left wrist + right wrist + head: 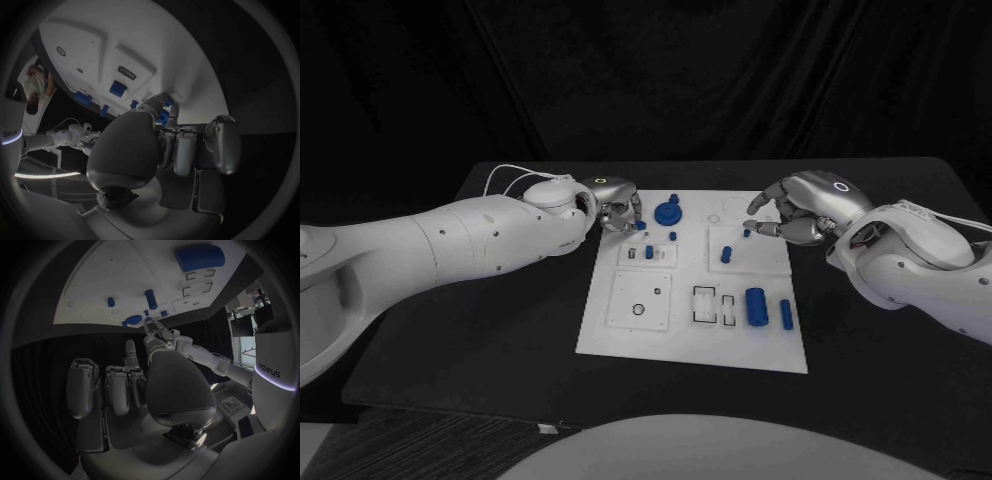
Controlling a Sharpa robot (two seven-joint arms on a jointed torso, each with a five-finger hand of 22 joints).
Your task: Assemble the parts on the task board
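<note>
The white task board [625,340] lies in the middle of the black table. My left hand [609,208] is at its far left corner, fingers curled, with a small blue part [640,226] at its fingertips. The left wrist view shows that blue part [164,117] between the thumb and a finger. Just beside it stands a round blue part [669,213]. My right hand [799,210] hovers over the far right corner, its fingers curled in with nothing in them. A blue peg [727,254], a thick blue cylinder [756,306] and a slim blue bar [788,314] sit on the board.
Two small blue pieces [672,236] stand near the round part. Empty rectangular slots [707,305] and a round hole [640,310] mark the board's near half. Bare black table [488,330] lies on both sides of the board.
</note>
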